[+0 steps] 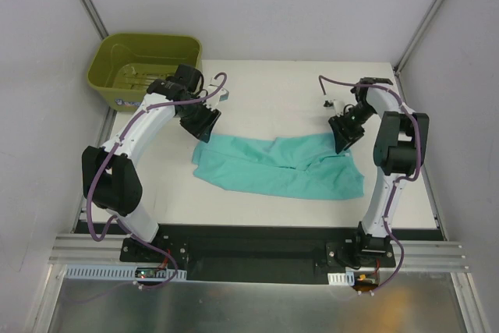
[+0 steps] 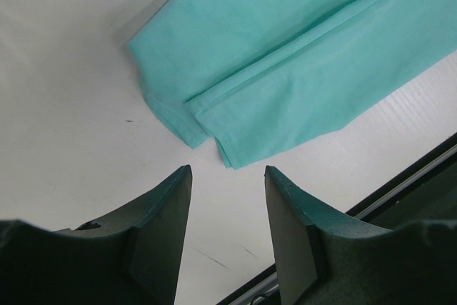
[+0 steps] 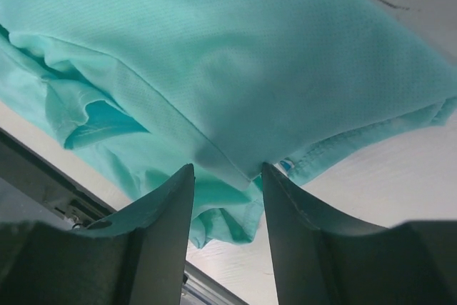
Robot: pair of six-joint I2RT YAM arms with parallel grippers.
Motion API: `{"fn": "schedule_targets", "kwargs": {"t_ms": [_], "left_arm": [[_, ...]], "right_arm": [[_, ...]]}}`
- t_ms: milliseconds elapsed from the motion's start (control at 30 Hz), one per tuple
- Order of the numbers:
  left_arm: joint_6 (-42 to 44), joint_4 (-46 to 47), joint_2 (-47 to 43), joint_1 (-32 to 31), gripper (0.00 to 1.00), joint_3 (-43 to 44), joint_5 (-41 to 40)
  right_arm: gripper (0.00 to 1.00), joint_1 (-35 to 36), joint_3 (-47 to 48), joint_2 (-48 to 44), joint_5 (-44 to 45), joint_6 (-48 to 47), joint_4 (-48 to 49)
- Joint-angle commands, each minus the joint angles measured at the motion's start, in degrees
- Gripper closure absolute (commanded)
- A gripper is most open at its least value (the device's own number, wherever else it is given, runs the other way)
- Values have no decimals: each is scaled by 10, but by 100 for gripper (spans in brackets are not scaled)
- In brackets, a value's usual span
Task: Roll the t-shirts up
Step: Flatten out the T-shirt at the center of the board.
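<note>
The teal-green t-shirt (image 1: 281, 169) lies folded into a long band across the middle of the white table (image 1: 273, 91). My left gripper (image 1: 204, 129) hovers just off the shirt's far left corner. In the left wrist view that gripper (image 2: 228, 171) is open with bare table between its fingers, and the shirt's corner (image 2: 285, 48) lies just past the tips. My right gripper (image 1: 341, 139) is over the shirt's right end. It is open (image 3: 227, 169), with a folded edge of the shirt (image 3: 250, 55) hanging between the tips, not pinched. A small label (image 3: 285, 166) shows by the right finger.
An olive-green tub (image 1: 148, 37) stands at the table's far left corner, behind the left arm. A black rail (image 1: 257, 239) runs along the table's near edge, close to the shirt. Grey walls close in both sides.
</note>
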Motion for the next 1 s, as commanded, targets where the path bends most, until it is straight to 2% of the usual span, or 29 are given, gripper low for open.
{"fn": "schedule_targets", "kwargs": {"t_ms": [0,167,267,367,400,567,667,933,967], "left_arm": [[14,-18,-27,3,54,-2,-18],[13,-16,-24,6,54,-7,-16],[14,-17,-22,8,54,-7,-13],[16,-17,-20,10,54,-5,-12],[16,-16,-20,11,54,-4,-13],[16,-4,-26,15,54,-6,-22],[17,5,-24,18,54,-9,-31],[16,11,-13,18,54,14,-31],[17,11,-13,18,54,13,-33]], "right_arm": [[58,19,-10,-6,38,7,31],[69,34,-26,-8,48,21,52],[70,44,-31,-11,50,21,47],[96,47,-35,-26,44,16,48],[99,47,-28,-33,41,22,46],[99,43,89,-90,-47,47,-17],[100,42,150,-91,-103,82,-55],[99,44,216,-49,-136,172,9],[96,45,223,-38,-131,178,15]]}}
